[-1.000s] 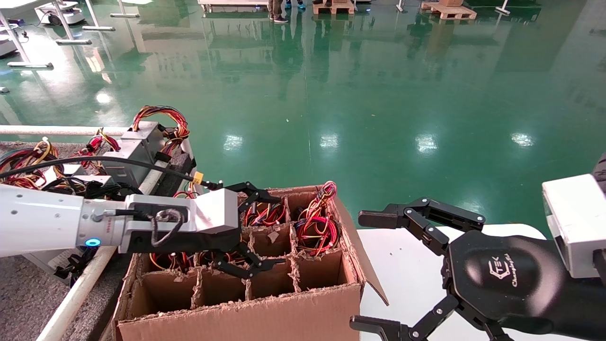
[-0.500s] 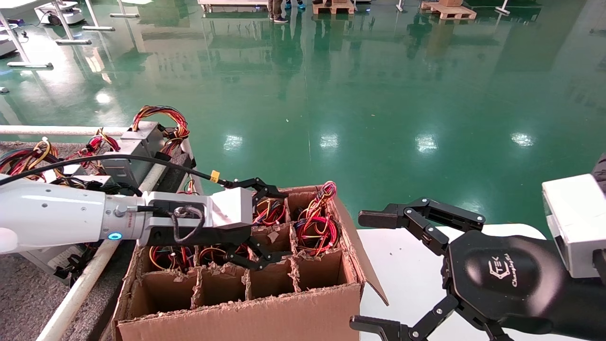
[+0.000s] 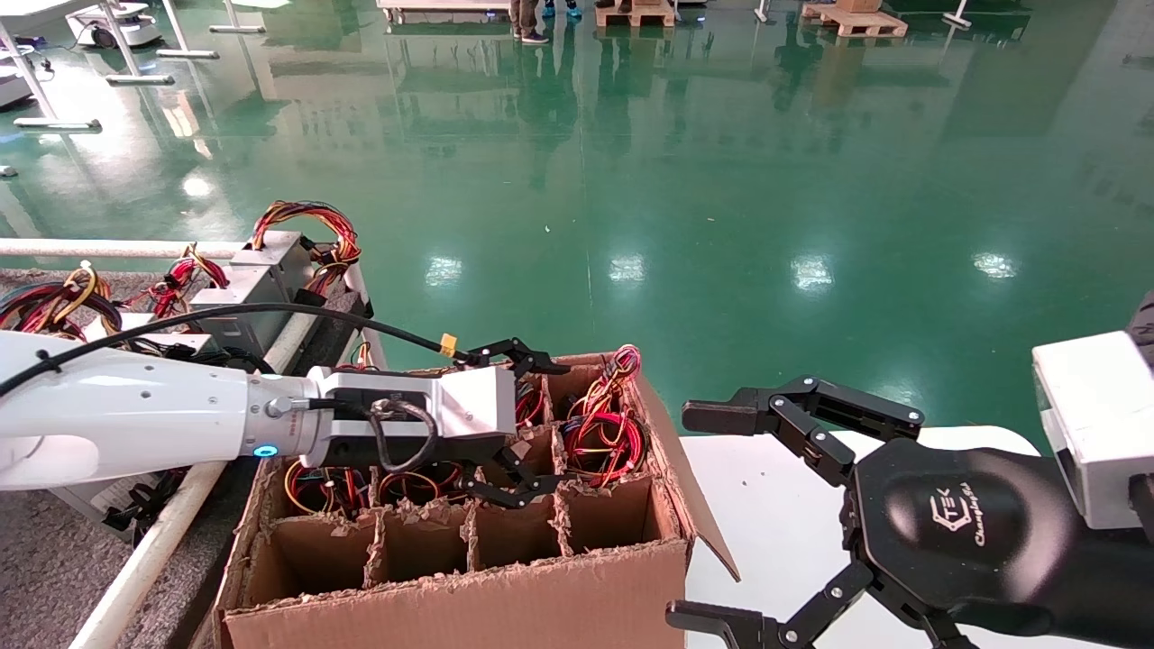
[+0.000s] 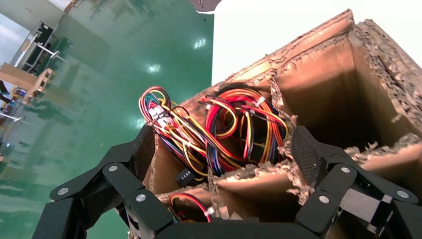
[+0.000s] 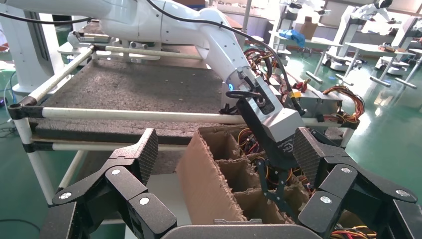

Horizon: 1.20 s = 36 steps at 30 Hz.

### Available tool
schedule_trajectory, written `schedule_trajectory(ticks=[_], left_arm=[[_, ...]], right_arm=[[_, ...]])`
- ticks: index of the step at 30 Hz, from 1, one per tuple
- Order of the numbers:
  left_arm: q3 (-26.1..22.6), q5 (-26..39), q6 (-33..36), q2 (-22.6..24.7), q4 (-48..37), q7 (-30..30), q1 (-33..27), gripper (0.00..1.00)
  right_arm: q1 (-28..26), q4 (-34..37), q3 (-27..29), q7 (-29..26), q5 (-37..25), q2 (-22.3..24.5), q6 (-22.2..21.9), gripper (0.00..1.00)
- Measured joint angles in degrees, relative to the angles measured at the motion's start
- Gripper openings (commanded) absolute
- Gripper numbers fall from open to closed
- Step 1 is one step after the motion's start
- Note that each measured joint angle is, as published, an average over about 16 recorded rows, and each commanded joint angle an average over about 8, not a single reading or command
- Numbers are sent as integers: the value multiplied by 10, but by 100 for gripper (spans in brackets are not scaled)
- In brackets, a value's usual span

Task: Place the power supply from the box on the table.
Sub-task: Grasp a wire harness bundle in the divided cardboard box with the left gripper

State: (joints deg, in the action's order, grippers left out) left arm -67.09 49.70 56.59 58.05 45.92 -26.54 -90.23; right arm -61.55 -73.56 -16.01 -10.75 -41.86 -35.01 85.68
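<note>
My left gripper [image 3: 527, 424] hangs over the middle of the box [image 3: 451, 595], jaws spread wide and holding nothing, aimed toward the far right cells. The power supply [image 3: 602, 443] I take to be the target sits in the far right cell, just ahead of the fingertips [image 3: 539, 362]; only its wire bundle [image 4: 234, 132] shows, red, black and yellow loops rising above the torn dividers [image 4: 259, 172]. I judge the unit heavy and rigid, probably a metal case like those already lying on the table [image 3: 54, 559] to my left, while the wires are springy and loose. Grabbing the bundle alone would likely let the body swing or snag on the ragged cardboard, so I would rather get the jaws across the case, if the cell leaves room. The case itself is hidden: neither the head view nor the left wrist view sees below the wire loops, so I cannot tell how it lies or how deep. Other wire coils show in neighbouring cells, partly covered by my arm. The right gripper [image 3: 721, 514] is parked open over the white tabletop [image 3: 775, 532], beside the box flap.
</note>
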Motion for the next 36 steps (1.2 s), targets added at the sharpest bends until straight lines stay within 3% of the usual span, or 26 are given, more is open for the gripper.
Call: schedule_trajectory(ticks=[36], left_arm=[[-67,-49,-59,47,-47,-54,-7,100]], right_arm=[[0,0,0,0,0,0,0,100]])
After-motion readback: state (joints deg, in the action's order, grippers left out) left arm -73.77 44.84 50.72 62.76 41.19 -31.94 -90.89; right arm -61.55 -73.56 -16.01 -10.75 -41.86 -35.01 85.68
